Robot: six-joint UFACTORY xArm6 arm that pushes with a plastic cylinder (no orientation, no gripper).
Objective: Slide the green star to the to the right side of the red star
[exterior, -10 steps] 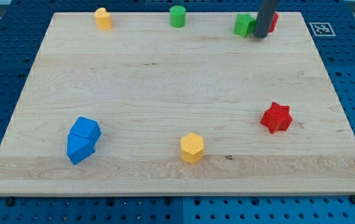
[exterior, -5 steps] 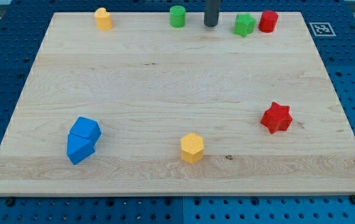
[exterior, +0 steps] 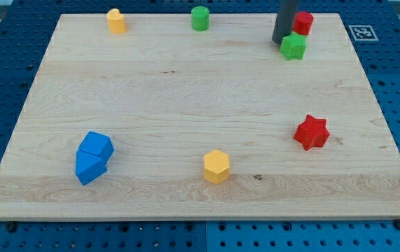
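Upright, my tip touching green star, upper left

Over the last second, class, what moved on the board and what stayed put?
My tip swung left, then came back to the green star's upper left, nudging it down and rightward, below the red cylinder. The red star and all other blocks kept their places.
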